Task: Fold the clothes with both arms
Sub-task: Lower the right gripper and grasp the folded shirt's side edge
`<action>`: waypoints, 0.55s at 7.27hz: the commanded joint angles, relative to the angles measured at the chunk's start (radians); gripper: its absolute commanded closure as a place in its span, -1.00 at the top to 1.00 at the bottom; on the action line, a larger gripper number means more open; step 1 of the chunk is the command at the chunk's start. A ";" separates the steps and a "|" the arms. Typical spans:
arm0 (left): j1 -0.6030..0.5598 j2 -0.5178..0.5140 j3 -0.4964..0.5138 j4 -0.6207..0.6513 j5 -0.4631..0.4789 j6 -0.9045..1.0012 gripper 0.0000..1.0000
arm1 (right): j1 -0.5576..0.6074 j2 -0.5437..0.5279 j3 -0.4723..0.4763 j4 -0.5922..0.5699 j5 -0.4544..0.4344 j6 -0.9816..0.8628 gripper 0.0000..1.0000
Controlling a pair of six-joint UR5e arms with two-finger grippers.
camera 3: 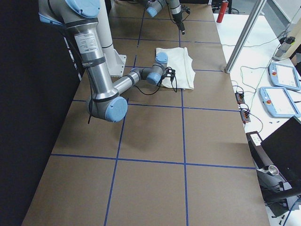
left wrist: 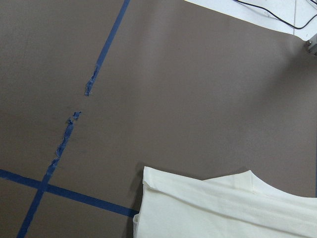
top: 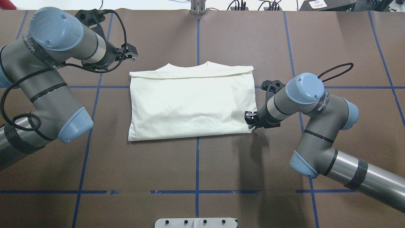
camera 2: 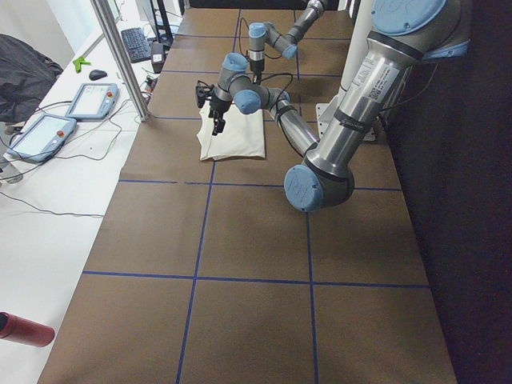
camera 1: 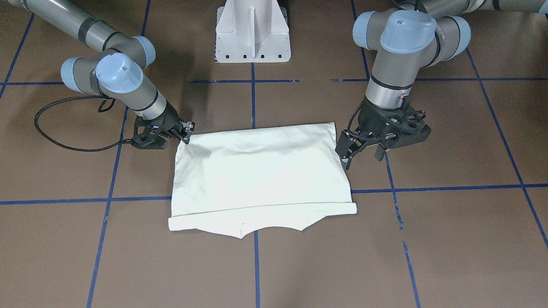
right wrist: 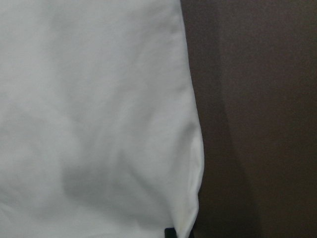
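One creased cream shirt lay folded rectangular on brown blue-taped table; left gripper gaped, right gripper at its corner, grip unclear.

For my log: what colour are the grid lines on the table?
Blue; the grid lines show best overhead.

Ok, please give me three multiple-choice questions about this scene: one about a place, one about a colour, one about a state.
1. The right pincer is: A at a corner of the shirt; B far from the shirt; C above the shirt's middle.
2. The tape lines on the table are: A red; B blue; C yellow.
3. The shirt lies: A crumpled; B hanging; C folded flat.
Answers: 1 A, its tips meet a corner on the robot's side; 2 B, a blue grid shows; 3 C, it forms a neat flat rectangle.
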 commanded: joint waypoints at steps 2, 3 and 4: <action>0.000 0.000 -0.006 0.000 0.003 -0.003 1.00 | -0.039 -0.180 0.196 0.000 -0.001 0.000 -1.00; 0.002 -0.002 -0.009 0.000 0.003 -0.008 1.00 | -0.073 -0.287 0.290 0.001 -0.003 0.000 -1.00; 0.011 -0.002 -0.015 0.000 0.003 -0.009 1.00 | -0.122 -0.392 0.376 0.004 -0.003 0.008 -1.00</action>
